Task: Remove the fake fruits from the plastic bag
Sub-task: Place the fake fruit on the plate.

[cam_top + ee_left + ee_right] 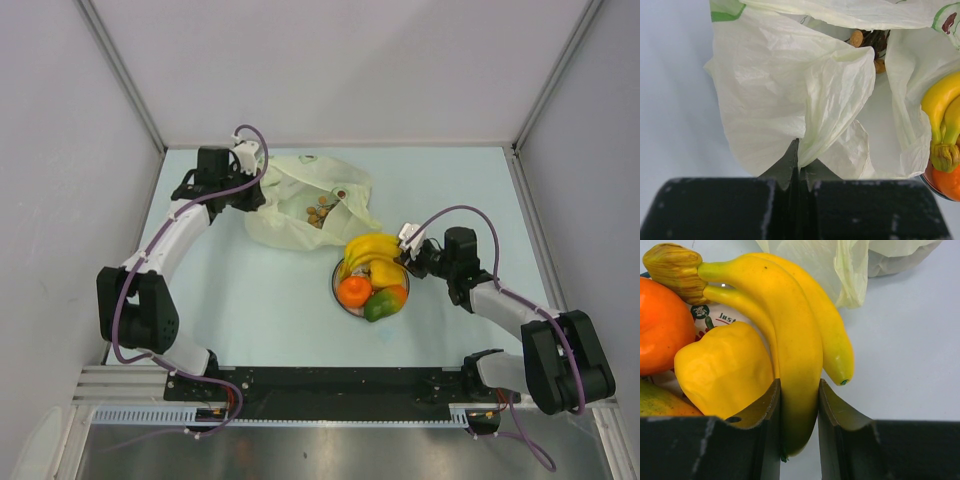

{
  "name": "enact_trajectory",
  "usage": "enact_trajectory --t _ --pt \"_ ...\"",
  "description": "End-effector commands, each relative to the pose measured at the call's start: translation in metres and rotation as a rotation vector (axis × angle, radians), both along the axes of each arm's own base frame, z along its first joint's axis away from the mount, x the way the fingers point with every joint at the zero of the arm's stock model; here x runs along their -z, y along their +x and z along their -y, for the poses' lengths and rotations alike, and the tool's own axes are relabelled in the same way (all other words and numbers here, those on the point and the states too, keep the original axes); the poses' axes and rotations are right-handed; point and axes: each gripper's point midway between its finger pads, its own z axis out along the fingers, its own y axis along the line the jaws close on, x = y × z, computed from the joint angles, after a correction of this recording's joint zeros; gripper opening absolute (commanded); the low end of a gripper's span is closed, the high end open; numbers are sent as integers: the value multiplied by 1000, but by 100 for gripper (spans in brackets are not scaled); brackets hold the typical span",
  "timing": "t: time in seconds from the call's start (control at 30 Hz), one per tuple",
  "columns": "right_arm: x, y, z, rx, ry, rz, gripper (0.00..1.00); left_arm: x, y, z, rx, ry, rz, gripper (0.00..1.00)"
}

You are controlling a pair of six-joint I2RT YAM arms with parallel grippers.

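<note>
- White walls (330,60) closed in a pale table (270,320), with both arms reaching in from its near edge
- Seen from above, the plastic bag (300,190) lay crumpled on the far half of the table, left of centre, and a brown cluster (318,213) sat inside its opening
- Just beside the bag's near right edge stood a small plate (336,287) heaped with an orange (354,291), a mango (380,306), a yellow fruit (390,275) and a banana bunch (368,248) lying across the far side of the heap
- The overhead view placed the left gripper (258,188) at the bag's left edge but did not show how its jaws stood; the left wrist camera did, with the fingers pressed together on a fold of the thin film
- That wrist view also looked past the fold to the brown cluster in the bag's opening, and caught the banana stem and a slice of the orange at its right margin
- The right gripper (405,260) sat at the plate's far right side in the overhead view; only the right wrist camera showed its jaws pinching the lower end of one banana, with the yellow fruit hard against one finger
- Red and green print on the plate showed only in the right wrist view, between the orange and the yellow fruit
</note>
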Motion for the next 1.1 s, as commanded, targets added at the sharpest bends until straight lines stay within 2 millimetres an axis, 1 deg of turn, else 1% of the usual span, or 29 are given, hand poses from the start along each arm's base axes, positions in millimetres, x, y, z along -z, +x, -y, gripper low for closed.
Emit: enact_trajectory --t 0.0,0.03,0.07,0.2,0.23,0.3,0.33,0.37,0.43,0.5,0.53,0.57,0.6,0.67,0.7,0.77,0.8,0.83,0.87,0.9,0.93,1.0,1.03,1.07 --pt "-6 7 1 8 -13 36 27 -7 3 6 13 -21 35 0" --pt "-7 8 1 12 -12 37 31 -8 3 6 15 -21 38 0" --pt "-7 9 2 21 -7 33 38 -7 3 6 11 -23 35 0" --pt "-17 12 1 40 22 45 51 -8 4 7 16 -28 41 0" --pt "-22 13 1 46 30 53 54 -8 4 7 16 -28 39 0" --pt "-31 15 0 57 45 57 63 -7 5 6 15 -27 36 0" --pt "-40 14 0 60 55 72 66 -8 5 6 14 -27 39 0" --pt "-45 14 1 64 57 75 70 -8 6 7 14 -31 39 0" --pt "-55 14 2 73 62 83 72 -8 6 8 18 -36 38 1" --pt "-73 12 4 91 86 101 75 -9 7 10 20 -45 38 0" --pt "-78 12 5 106 95 105 77 -10 8 10 19 -48 43 0" --pt "-89 12 6 121 115 119 78 -9 8 11 16 -53 39 0" --pt "-99 14 6 137 136 127 80 -12 8 12 19 -61 43 0" --pt "-106 19 7 182 181 98 82 -10 8 13 15 -75 37 0" --pt "-115 22 4 188 202 96 83 -10 6 14 16 -83 33 0" --pt "-117 24 -6 181 240 32 83 -15 7 16 11 -100 44 1" --pt "-111 24 -19 158 249 -14 83 -21 8 19 25 -112 56 0" --pt "-131 31 -28 146 280 -3 83 -26 8 22 18 -140 56 0" --pt "-137 32 -40 139 313 -40 83 -31 8 23 17 -151 61 0" --pt "-132 39 -52 130 314 -77 83 -36 9 24 17 -159 68 0" --pt "-155 41 -72 86 340 -55 82 -44 10 26 18 -174 74 0" --pt "-168 45 -92 24 392 -71 74 -56 10 29 26 -191 93 0" --pt "-177 50 -111 -10 421 -66 62 -59 10 30 26 -206 93 0" --pt "-179 54 -119 -11 436 -82 56 -63 10 31 25 -215 99 0"
